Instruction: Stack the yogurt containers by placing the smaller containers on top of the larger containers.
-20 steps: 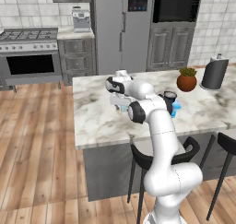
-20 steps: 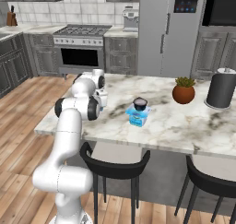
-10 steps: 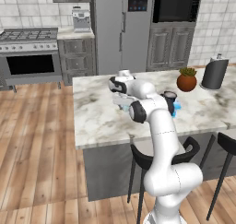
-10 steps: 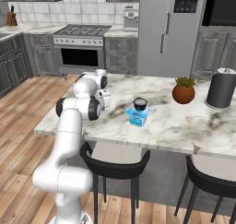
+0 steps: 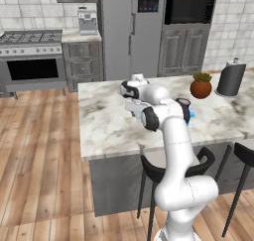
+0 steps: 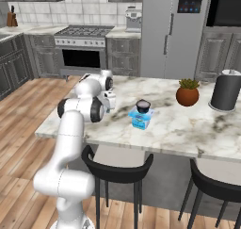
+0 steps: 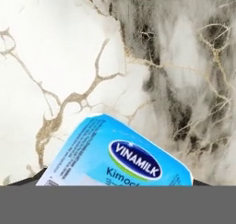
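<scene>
A: What's the biggest thing here?

B: The marble island [image 6: 188, 129], with two dark stools [image 6: 117, 169] tucked under its near edge. Behind it stand a steel fridge [image 6: 176, 32] and a stove [image 6: 84, 46].

A: And the arm?

B: The white arm [image 6: 70, 138] rises from the floor and bends over the island's left part, with the gripper [image 6: 111, 101] low over the marble. From the left side the gripper [image 5: 134, 107] sits just beside the arm's elbow.

A: What stands on the island?

B: A tall dark grey cylinder [image 6: 226, 90] at the far right, an orange-brown plant pot [image 6: 187, 94] near it, then the bright blue tub [image 6: 141, 120] toward the middle.

A: Anything on the tub?

B: The dark navy cup [image 6: 143, 105] with a whitish top sits on it.

A: Where's the other small one?

B: The pale blue cup [image 7: 122, 156], flat-lidded with a Vinamilk label, shows right at the gripper's tips in the hand view, over the marble.

A: Is it gripped?

B: I cannot tell; the jaws are hidden, so how wide they stand and whether they touch it is unclear.
</scene>
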You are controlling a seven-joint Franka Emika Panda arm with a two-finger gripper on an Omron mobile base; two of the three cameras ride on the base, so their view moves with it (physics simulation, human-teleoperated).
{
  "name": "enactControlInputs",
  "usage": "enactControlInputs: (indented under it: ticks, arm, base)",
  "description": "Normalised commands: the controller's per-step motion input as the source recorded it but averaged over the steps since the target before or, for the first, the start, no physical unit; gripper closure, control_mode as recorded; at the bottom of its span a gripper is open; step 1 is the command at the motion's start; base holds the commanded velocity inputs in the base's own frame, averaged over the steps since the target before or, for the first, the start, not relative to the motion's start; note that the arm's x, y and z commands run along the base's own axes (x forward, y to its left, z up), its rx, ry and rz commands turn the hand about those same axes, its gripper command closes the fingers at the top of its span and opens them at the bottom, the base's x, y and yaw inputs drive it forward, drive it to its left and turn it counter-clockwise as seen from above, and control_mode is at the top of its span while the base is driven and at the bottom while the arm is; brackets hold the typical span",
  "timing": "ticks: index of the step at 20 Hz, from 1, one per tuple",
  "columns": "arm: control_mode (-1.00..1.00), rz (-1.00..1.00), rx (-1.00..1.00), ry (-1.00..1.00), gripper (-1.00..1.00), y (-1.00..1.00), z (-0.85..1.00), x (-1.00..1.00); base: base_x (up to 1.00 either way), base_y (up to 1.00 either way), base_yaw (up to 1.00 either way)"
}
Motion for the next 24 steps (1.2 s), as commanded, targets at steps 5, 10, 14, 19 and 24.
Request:
enactControlInputs:
  ticks: [5,10,14,19,24]
  arm:
    - [-1.00,0.00,0.00,-0.33,1.00,0.00,0.57,-0.19]
    - [-1.00,0.00,0.00,-0.46,1.00,0.00,0.70,-0.41]
    - [-1.00,0.00,0.00,-0.45,1.00,-0.03,0.36,-0.71]
    - [-1.00,0.00,0.00,-0.40,1.00,-0.19,0.32,-0.65]
    - [-1.00,0.00,0.00,-0.17,1.00,-0.35,0.38,-0.37]
  base:
    - [0.00,0.00,0.00]
    - [0.00,0.00,0.00]
    - [0.00,0.00,0.00]
    - [0.00,0.00,0.00]
    - [0.00,0.00,0.00]
